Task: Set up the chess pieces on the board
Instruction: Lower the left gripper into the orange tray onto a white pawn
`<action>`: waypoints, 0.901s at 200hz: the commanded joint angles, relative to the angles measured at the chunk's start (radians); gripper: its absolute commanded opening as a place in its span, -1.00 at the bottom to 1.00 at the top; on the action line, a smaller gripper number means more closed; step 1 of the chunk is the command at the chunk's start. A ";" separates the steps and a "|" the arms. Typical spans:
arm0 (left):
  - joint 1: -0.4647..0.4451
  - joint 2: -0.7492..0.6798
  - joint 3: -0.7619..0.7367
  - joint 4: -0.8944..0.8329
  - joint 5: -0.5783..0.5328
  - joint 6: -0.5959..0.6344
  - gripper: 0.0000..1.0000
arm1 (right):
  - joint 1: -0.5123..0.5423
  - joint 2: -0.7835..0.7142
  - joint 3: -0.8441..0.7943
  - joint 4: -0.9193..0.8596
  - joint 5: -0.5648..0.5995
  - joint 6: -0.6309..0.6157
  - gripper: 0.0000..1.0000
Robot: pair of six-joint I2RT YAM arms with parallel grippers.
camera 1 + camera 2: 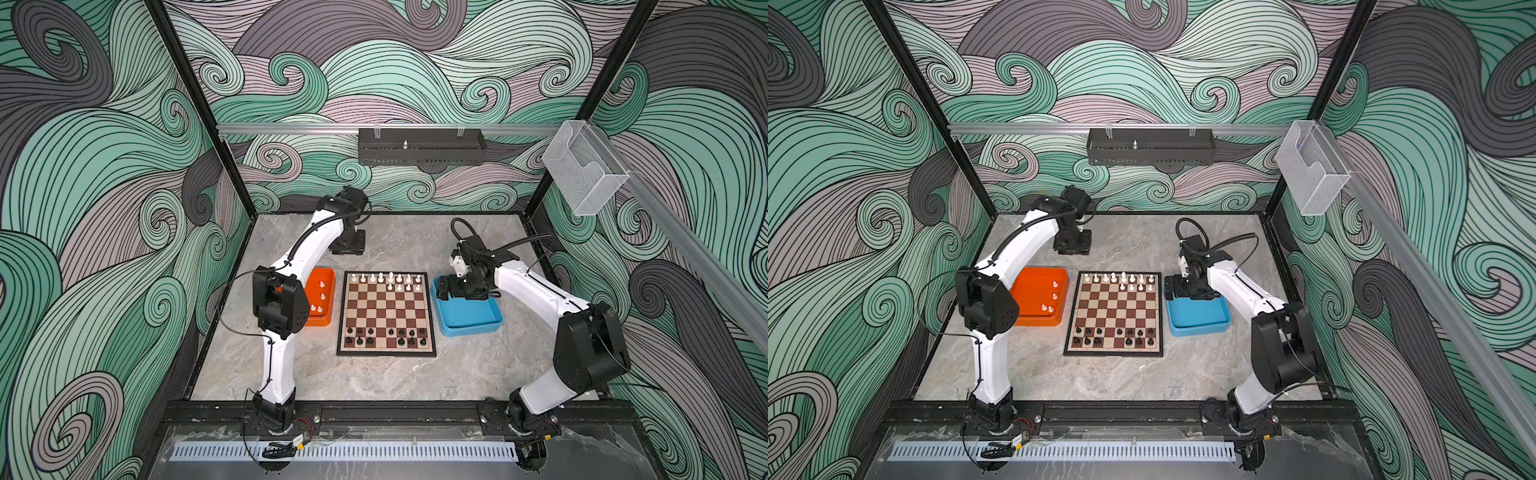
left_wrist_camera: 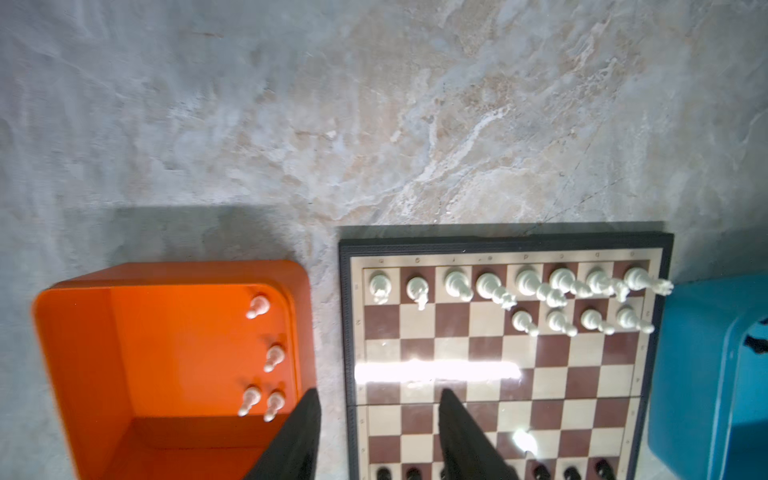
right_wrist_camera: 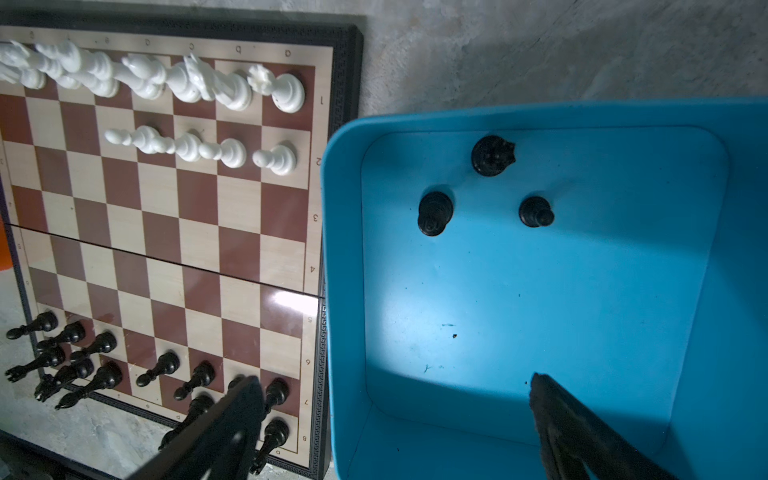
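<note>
Four white pieces: upright in orange tray, beside board.
Three black pieces: in blue tray.
Board margin: reads a–h, 1–8.
Left gripper: jaws apart, empty.
Right gripper: jaws wide, empty, above blue tray's edge.

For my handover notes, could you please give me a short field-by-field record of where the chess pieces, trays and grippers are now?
chessboard: centred on the marble table, between the trays
white back-row pieces: eight, on the far row
white pawns on board: four, second row
orange tray: four white pawns
blue tray: three black pieces
black pieces on board: near two rows, some squares unfilled
left gripper: open, empty, over table behind the board
right gripper: open, empty, above the blue tray
</note>
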 commanded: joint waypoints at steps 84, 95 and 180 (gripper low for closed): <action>0.287 -0.328 -0.533 0.067 0.103 -0.030 0.97 | -0.004 0.038 0.117 -0.032 0.091 0.019 0.99; 0.291 -0.326 -0.579 0.081 0.120 -0.033 0.97 | -0.005 0.049 0.124 -0.044 0.099 0.016 0.99; 0.291 -0.291 -0.746 0.130 0.137 -0.031 0.68 | -0.019 0.068 0.110 -0.028 0.078 0.002 0.99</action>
